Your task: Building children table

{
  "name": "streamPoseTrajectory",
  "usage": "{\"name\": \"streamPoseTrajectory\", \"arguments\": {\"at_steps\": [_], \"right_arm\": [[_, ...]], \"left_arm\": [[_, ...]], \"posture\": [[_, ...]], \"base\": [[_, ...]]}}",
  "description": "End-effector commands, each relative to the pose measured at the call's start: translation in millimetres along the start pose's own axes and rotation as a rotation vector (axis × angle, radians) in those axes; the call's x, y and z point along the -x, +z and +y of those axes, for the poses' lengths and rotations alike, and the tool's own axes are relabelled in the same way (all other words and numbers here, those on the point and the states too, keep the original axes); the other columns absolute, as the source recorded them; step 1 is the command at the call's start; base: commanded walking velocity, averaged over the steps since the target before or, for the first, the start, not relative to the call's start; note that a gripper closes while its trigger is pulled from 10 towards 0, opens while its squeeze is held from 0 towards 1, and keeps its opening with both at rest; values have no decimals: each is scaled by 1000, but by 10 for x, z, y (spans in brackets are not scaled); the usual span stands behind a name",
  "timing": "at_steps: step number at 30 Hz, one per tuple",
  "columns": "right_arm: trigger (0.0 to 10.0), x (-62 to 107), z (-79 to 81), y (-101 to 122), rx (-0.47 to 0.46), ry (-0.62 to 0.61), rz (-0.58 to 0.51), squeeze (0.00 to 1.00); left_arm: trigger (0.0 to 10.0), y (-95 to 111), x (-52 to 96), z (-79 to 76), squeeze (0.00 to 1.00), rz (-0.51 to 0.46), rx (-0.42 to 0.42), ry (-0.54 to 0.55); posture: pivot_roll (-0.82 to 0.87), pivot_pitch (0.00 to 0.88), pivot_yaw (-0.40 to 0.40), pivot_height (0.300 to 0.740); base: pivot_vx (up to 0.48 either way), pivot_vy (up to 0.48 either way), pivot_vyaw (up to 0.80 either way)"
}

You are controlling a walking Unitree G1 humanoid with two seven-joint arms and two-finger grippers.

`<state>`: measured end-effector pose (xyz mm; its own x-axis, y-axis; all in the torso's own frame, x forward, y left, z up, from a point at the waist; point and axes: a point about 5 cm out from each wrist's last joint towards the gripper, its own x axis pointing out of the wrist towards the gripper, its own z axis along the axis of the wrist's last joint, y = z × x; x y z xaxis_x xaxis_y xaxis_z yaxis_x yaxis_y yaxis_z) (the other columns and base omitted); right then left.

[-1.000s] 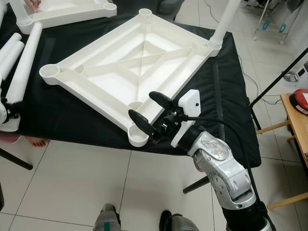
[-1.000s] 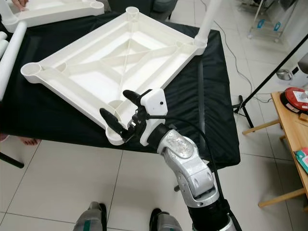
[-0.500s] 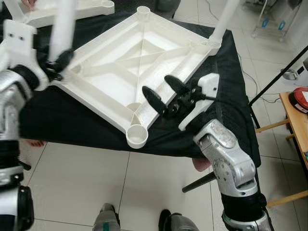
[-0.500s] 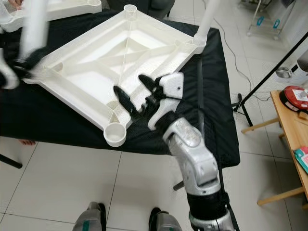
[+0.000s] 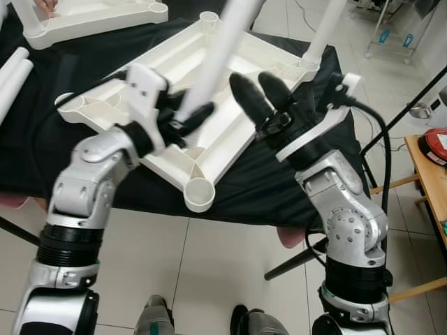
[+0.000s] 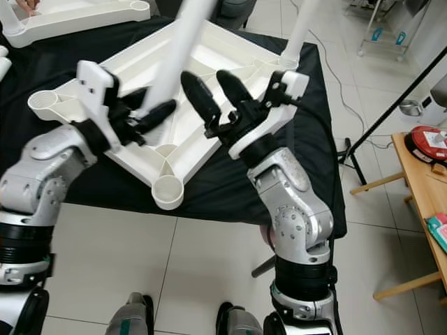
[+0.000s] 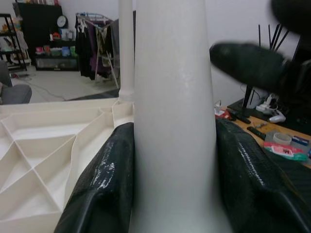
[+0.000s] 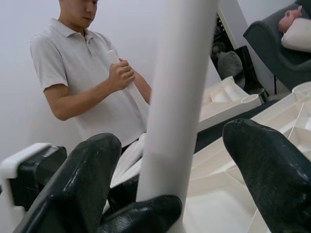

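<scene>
Black cloth (image 5: 42,150) over a table on pale floor tiles, with the white upturned tabletop (image 5: 209,91) lying on it, ribbed underside up, round leg sockets at its corners. One white leg (image 5: 323,31) already standing upright in the far right corner socket; nearest corner socket (image 5: 199,194) open at the cloth's front edge. Left gripper (image 5: 187,118) raised over the tabletop's near left side, black fingers (image 7: 104,179) clamped on either side of a second white table leg (image 5: 220,49), which rises steeply up and away between them. Right gripper (image 5: 264,94) just beside that leg on its right, fingers spread wide apart and holding nothing, the leg passing between them in the right wrist view without touching either. More loose white legs (image 5: 14,73) at the cloth's left edge, another white tabletop (image 5: 98,15) at the far end. Person in a pale polo shirt (image 8: 82,82) in the right wrist view, holding a white leg in both hands.
</scene>
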<state>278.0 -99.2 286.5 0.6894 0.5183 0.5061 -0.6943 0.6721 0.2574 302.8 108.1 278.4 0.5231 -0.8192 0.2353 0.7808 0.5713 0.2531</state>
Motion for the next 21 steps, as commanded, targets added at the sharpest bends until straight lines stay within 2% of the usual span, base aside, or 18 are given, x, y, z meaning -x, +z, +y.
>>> {"name": "streamPoseTrajectory", "arguments": {"at_steps": [1,8,12,21], "right_arm": [[10000,-14,-104,-2,-39,-33,28,0],[10000,-53,-143,-12,-81,-35,43,0],[10000,-158,-109,8,-110,43,64,0],[10000,-250,-56,56,-99,131,84,0]], "left_arm": [[10000,84,-66,-145,0,-62,-3,-67],[10000,130,-124,-202,0,-94,-7,-97],[10000,142,-232,-304,0,-104,-64,-154],[10000,104,-334,-324,0,-91,-138,-163]], "posture": [[196,124,-53,740],[197,119,-54,740],[199,114,-55,740],[203,81,-77,740]], "base": [[0,0,0],[0,0,0],[0,0,0],[0,0,0]]}}
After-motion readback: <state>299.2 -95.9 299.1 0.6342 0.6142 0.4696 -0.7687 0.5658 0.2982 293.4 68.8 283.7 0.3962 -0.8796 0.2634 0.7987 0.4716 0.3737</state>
